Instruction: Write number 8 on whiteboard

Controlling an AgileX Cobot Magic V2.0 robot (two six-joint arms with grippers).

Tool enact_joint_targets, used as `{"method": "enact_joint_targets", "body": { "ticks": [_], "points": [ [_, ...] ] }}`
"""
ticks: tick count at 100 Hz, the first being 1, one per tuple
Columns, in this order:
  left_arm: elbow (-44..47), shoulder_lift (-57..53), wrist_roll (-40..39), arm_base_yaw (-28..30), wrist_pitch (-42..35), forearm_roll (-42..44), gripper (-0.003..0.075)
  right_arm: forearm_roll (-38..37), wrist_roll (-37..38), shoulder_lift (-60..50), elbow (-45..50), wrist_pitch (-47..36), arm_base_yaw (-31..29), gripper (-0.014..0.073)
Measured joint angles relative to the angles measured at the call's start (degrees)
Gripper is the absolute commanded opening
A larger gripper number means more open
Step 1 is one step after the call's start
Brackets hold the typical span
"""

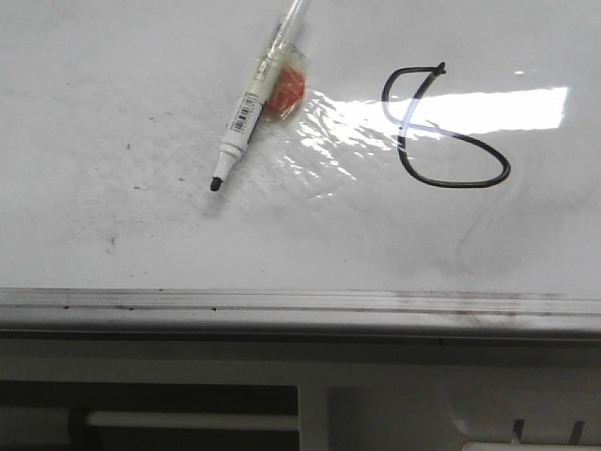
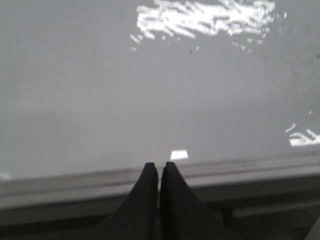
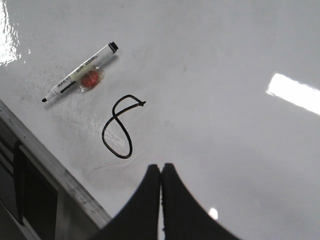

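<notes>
My left jaws point(image 2: 159, 172) are pressed together on nothing, their black tips meeting at the bottom centre of the left wrist view, over the pale rail at the board's near edge. My right jaws point(image 3: 161, 172) are likewise pressed together and empty, low in the centre of the right wrist view, hanging above the whiteboard point(image 1: 113, 85) just below the drawn figure.

Reading the front view from left to right: in the upper left-centre lies the marker point(image 1: 246, 115), flat on the board, its dark tip pointing toward the lower left and uncapped as far as I can see. Touching its barrel on the right is a small orange-red thing in clear wrapping point(image 1: 285, 91); I cannot tell what it is. Further right, past the bright glare, sits the number 8 point(image 1: 441, 127) in the upper right, a thin black line with a small closed upper loop and a wider oval lower loop, lopsided.

I judge the task essentially finished: the figure is on the board, the marker is laid down and neither of my jaws holds anything. Nothing remains to be drawn.

The marker's barrel carries a white label with black print like a barcode, and a yellowish band above it, but no word or brand is legible.
</notes>
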Motion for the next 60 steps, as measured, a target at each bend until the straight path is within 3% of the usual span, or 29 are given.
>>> {"method": "enact_joint_targets", "body": {
  "ticks": [60],
  "points": [
    [0.0, -1.1, 0.0, 0.1, 2.8, -1.8, -0.002, 0.0, 0.0, 0.0, 0.0, 0.0, 0.0, -0.005]
  ]
}}
